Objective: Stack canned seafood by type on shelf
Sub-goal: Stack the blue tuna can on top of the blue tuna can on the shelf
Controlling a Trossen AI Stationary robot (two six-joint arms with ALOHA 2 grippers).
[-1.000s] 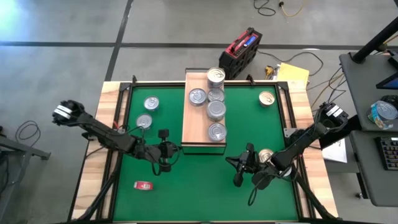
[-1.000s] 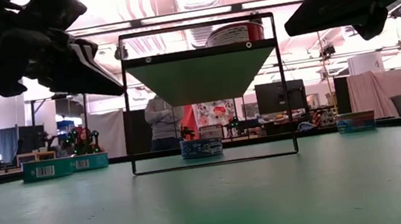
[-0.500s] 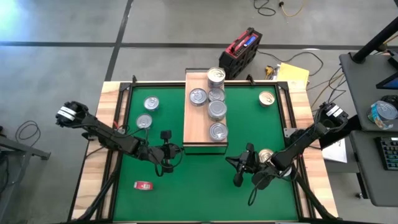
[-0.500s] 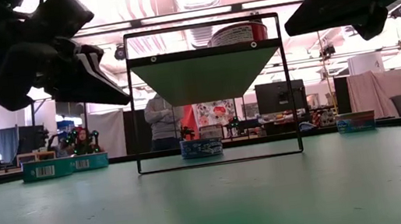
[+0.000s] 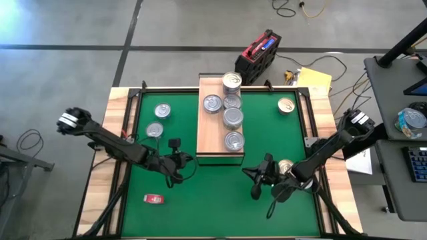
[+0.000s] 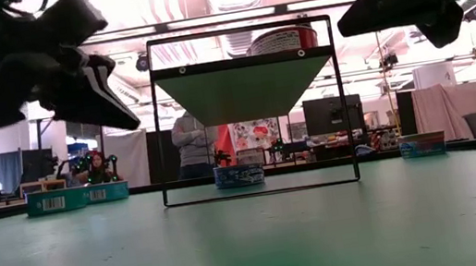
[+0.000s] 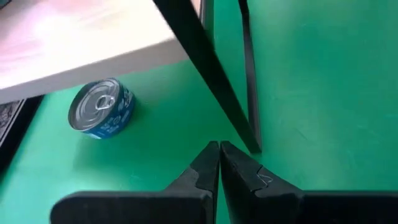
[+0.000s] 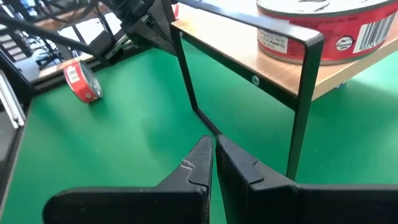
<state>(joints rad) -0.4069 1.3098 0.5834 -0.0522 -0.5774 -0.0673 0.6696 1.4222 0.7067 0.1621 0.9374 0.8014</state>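
Note:
The light-wood shelf stands on its dark legs at the middle of the green mat and carries several silver-lidded cans. Two silver cans lie on the mat left of it. One gold-lidded can lies to its right, and another lies by my right arm. A blue can stands under the shelf. My left gripper is shut and empty, just left of the shelf's near-left leg. My right gripper is shut and empty, off the shelf's near-right corner.
A small red flat object lies on the mat near the front left and also shows in the right wrist view. A red-labelled can sits at the shelf's near end. Open green mat lies between the grippers.
My left gripper has stayed almost still, just left of the shelf's near-left corner. In the low view the shelf's frame stands slightly farther right than a second ago. My right gripper has kept still.

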